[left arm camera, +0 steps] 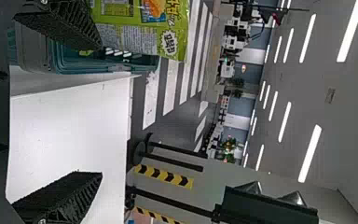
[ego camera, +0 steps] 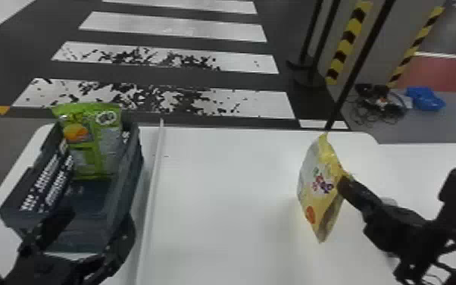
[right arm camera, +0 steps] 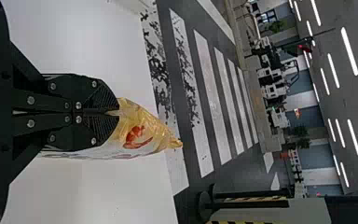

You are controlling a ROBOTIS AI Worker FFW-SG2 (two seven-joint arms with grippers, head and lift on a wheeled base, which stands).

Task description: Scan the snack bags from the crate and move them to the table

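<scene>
A yellow snack bag (ego camera: 320,185) stood roughly upright over the right part of the white desk (ego camera: 219,197), its side edge pinched in the clenched fingers of the right end effector (right arm camera: 116,113). Whether its lower corner touched the surface was hard to make out. At the left, a green snack bag (ego camera: 96,151) stood in the far part of the dark crate (ego camera: 127,178), its top above the rim. The left end effector (left arm camera: 101,111) was released, fingers wide apart, near the crate's close end. The narrow hold on the yellow bag seemed the main risk: it could pivot or slip, and, if let go too high, topple onto its face. A careless left reach might snag the crate's rim or knock the green bag over
</scene>
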